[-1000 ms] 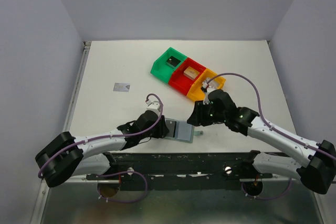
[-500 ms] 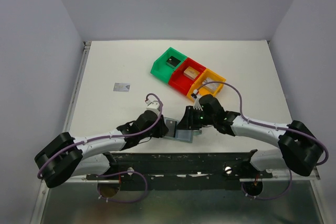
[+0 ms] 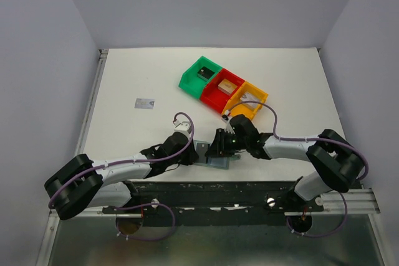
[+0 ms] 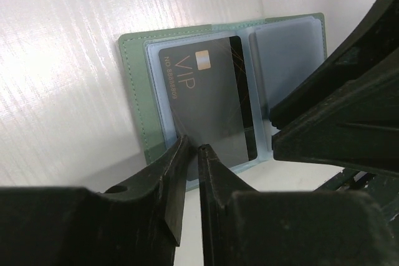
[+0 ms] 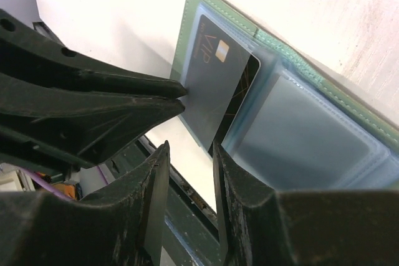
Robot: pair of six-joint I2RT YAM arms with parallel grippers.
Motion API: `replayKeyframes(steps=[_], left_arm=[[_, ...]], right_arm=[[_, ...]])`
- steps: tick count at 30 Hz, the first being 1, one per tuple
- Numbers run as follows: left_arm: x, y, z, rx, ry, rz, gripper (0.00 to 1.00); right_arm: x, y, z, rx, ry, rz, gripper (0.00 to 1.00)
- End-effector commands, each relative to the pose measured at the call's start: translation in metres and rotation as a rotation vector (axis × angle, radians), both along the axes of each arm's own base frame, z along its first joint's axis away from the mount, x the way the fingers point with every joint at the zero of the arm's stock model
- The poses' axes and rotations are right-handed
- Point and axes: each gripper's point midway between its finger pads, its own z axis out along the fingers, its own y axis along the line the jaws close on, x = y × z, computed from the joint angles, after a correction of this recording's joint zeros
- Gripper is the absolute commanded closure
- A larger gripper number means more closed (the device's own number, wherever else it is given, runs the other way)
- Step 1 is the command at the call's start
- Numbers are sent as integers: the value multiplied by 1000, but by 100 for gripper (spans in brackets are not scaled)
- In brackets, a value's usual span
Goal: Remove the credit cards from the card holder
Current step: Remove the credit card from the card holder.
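The card holder (image 3: 219, 160) lies open near the table's front edge, green-edged with clear blue sleeves (image 4: 134, 91) (image 5: 324, 135). A dark grey credit card (image 4: 206, 104) marked VIP sits in its left sleeve, one edge lifted (image 5: 212, 79). My left gripper (image 4: 193, 147) (image 3: 198, 152) is shut on that card's near edge. My right gripper (image 5: 191, 146) (image 3: 217, 149) is at the holder's near edge. It is mostly closed, one finger against the sleeve and nothing between the jaws. A silver card (image 3: 145, 103) lies on the table at the left.
Three joined bins stand behind the holder: green (image 3: 192, 79) with a black card (image 3: 204, 73), red (image 3: 212, 96) with a tan card (image 3: 227, 84), and orange (image 3: 249, 103). The dark frame of the arm bases (image 3: 218, 192) runs just in front of the holder.
My right gripper has swung left from beside the holder onto its near edge. The left gripper's jaws have narrowed onto the dark card. The holder has stayed in place.
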Motion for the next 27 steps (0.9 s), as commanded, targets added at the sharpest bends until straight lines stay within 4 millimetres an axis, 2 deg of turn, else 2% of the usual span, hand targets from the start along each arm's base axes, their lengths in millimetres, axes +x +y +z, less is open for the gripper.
replayKeyframes(steps=[1, 15, 21, 27], left_arm=[[-6, 6, -11, 24, 21, 1, 72], [-9, 10, -15, 12, 29, 14, 73], [-10, 11, -16, 5, 32, 20, 73], [-12, 11, -18, 4, 38, 19, 73]], right_arm=[[-3, 4, -9, 15, 26, 13, 59], [-1, -1, -28, -50, 61, -13, 58], [1, 1, -30, -48, 65, -16, 58], [3, 8, -22, -9, 54, -14, 59]])
